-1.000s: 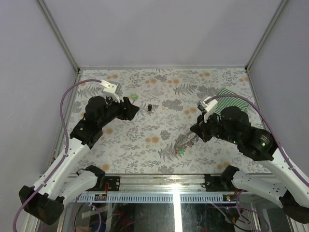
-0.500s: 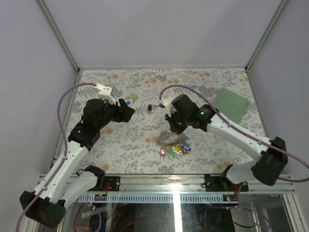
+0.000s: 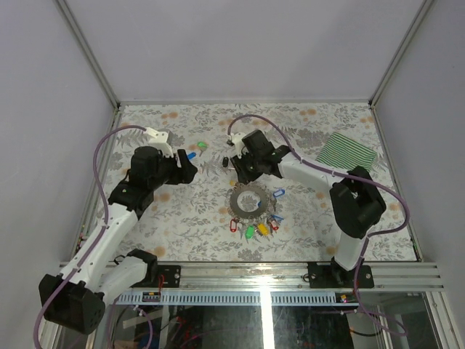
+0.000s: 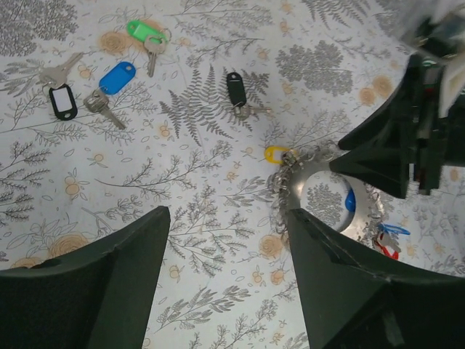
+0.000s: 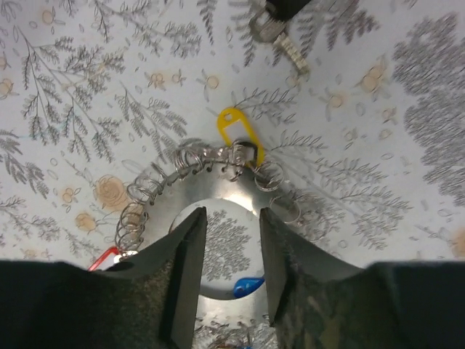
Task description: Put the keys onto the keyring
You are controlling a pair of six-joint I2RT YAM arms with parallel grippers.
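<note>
Nearest me, a fan of keys (image 3: 254,228) with red, green and yellow heads lies on the bench (image 3: 182,218). They spread out from the near rim of the keyring (image 3: 247,201), and two blue ones lie at its right side. The keyring lies flat about mid-bench, with small wire loops all round its outer edge. A yellow key (image 5: 238,131) lies against its far rim.

My right fingers (image 5: 229,218) hang over the ring's far rim. They are parted by a narrow gap and pinch nothing.

To the left of the ring, my left fingers (image 4: 225,218) are spread wide over bare bench, and they too grip nothing.

Just beyond the ring a black key (image 4: 235,87) lies loose. Farther left lie a blue key (image 4: 116,76) and a black-tagged key (image 4: 63,102), close together. A green key (image 4: 144,30) lies farthest out. A green striped cloth (image 3: 349,149) lies toward the far right corner, well apart from everything else.
</note>
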